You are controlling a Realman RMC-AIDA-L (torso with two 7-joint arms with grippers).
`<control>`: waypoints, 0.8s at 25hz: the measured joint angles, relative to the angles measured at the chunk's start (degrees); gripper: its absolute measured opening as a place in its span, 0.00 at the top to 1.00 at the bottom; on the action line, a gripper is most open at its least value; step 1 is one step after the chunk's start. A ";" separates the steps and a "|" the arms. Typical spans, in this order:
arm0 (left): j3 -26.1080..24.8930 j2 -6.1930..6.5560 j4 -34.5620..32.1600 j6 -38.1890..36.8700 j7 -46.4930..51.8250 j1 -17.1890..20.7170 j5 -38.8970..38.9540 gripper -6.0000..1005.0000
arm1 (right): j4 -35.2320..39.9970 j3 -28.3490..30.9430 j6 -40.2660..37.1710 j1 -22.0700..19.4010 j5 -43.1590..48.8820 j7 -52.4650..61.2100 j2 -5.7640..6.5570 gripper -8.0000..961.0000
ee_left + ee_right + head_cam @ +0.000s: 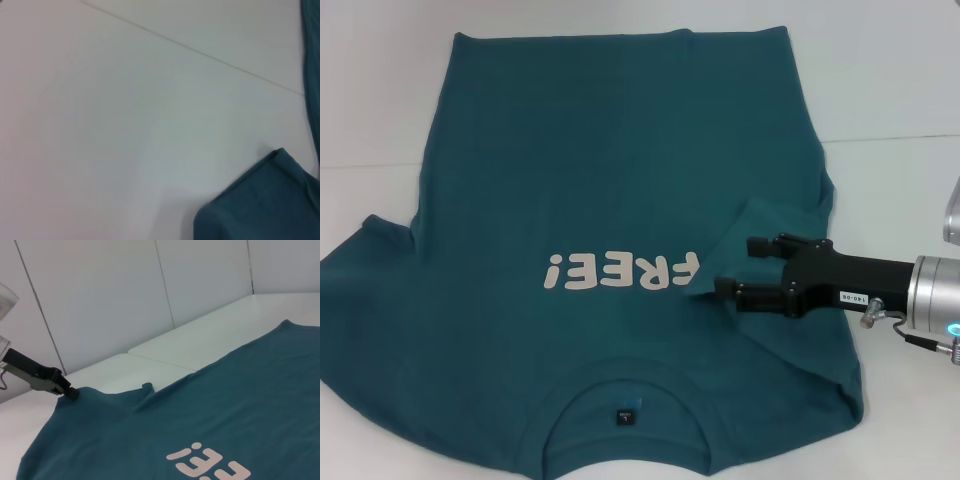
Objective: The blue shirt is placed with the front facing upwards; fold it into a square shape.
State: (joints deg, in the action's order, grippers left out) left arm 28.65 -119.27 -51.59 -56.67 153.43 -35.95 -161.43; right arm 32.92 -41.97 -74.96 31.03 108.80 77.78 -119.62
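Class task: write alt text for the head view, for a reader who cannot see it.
A blue shirt lies front up on a white table, collar nearest the camera. The right gripper, fingers open, reaches in over the right sleeve, which is folded onto the chest beside the pale "FREE!" lettering.

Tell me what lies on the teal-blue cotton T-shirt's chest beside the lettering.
The teal-blue cotton T-shirt has its own short sleeve folded inward there, with the right gripper over it, jaws apart. The chest cloth beneath the fold is hidden.

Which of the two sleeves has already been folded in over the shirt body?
The sleeve on the robot's right, beside the right gripper, lies folded onto the blue shirt near the "FREE!" lettering. The left sleeve is still spread outward, held in the left gripper.
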 joint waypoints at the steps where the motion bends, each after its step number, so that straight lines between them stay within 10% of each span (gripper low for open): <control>1: 0.00 0.00 0.00 0.03 0.00 0.00 0.14 0.96 | 0.02 -0.06 0.04 0.01 0.00 0.00 0.00 0.02; 20: 8.85 -3.21 -3.96 -9.50 -1.99 -0.48 13.29 0.96 | -0.30 0.23 1.12 -0.01 0.01 0.00 0.00 0.02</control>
State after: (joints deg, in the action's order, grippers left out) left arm 37.50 -122.48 -55.56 -66.17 151.44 -36.43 -148.13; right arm 32.62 -41.73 -73.84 31.02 108.81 77.79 -119.62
